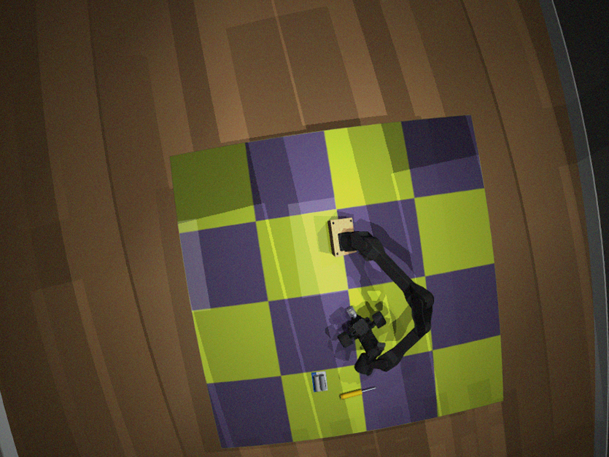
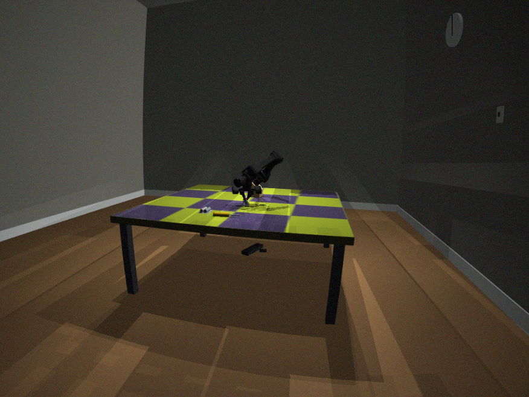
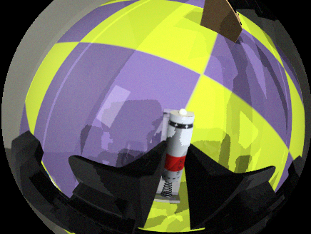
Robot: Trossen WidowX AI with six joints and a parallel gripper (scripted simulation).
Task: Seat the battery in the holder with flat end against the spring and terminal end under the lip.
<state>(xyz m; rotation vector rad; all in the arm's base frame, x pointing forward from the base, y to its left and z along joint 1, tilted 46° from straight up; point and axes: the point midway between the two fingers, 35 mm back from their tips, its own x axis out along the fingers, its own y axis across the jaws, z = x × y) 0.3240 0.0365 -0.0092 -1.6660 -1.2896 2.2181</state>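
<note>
My gripper is shut on the battery, a white cylinder with a red band and a black ring. Its terminal nub points away from the wrist camera. Only its pale end shows past the gripper in the overhead view. The pale grey holder lies right under the battery and runs along the same line. Its coil spring shows at the near end, below the battery's flat end. The far end of the holder is partly hidden by the battery. I cannot tell if the battery touches the holder.
A blue-and-white pack of spare cells and a yellow-handled screwdriver lie near the table's front edge. The arm's wooden base plate sits mid-table. A black object lies on the floor under the table.
</note>
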